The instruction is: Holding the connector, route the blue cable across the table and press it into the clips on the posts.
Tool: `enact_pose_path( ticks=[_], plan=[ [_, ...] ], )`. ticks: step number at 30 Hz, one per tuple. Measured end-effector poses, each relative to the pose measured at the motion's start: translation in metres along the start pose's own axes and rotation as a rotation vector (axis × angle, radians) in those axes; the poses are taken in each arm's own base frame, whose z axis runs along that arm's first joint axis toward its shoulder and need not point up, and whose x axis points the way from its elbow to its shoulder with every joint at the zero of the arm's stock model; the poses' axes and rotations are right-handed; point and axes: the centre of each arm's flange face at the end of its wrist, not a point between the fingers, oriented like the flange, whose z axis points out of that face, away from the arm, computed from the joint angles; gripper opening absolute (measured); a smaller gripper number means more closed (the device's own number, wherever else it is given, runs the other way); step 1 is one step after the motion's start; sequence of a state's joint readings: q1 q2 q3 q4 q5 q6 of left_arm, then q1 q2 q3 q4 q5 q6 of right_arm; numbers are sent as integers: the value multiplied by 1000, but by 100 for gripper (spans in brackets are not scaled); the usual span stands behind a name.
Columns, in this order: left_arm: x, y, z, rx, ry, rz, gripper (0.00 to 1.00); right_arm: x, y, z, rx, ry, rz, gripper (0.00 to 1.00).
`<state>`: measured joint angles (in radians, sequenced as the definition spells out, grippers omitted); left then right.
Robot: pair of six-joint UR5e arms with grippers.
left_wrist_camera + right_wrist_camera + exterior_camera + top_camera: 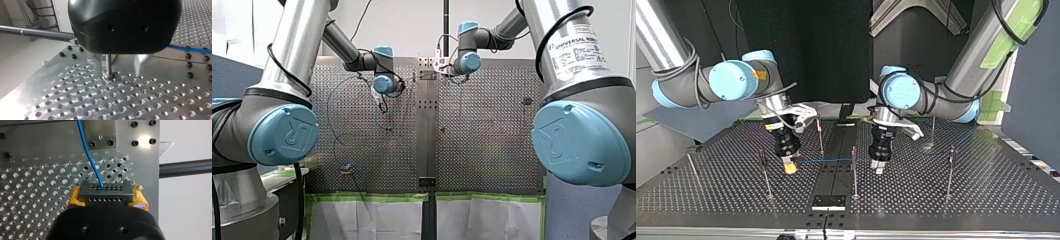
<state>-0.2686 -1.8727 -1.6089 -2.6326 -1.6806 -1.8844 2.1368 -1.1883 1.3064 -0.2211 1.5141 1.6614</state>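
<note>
Thin blue cable (88, 155), plugged into the upper of 2 rows of small holes in a dark grey rectangular connector block (105, 194) and leading straight ahead of my right gripper (106, 198) over the perforated metal table (37, 195). Gripped by that gripper: closed to the block's width, yellow pads (74, 198) pressed against both short ends, block squarely between them. In the top view, stretched level from the right gripper toward my left gripper (878, 169), as far as a thin upright metal post (854, 170) standing between the 2 grippers, just beside the left one. Cannot tell whether seated in a clip there. At the left gripper, 2 bare metal fingers (97, 63) spread wide apart, nothing held, tips close above the table. Visible through their gap, nearer 1 finger and touching neither, a slim metal post (108, 63) with its foot in the table; between the fingers or just beyond them, cannot tell. Off to that gripper's side, a short stretch of the cable.
</note>
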Motion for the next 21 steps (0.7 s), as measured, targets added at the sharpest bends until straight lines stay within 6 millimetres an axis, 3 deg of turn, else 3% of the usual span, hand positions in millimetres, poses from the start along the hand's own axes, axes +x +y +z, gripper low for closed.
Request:
enact_pose_path(
  ticks=[11,21],
  plan=[
    [-2,-10,-19,-25,74,51,100,0,1,0,-3,-1,-5,0],
    [-21,-29,-64,-5,133,46,100,0,5,0,-21,-3,-13,0]
  ],
)
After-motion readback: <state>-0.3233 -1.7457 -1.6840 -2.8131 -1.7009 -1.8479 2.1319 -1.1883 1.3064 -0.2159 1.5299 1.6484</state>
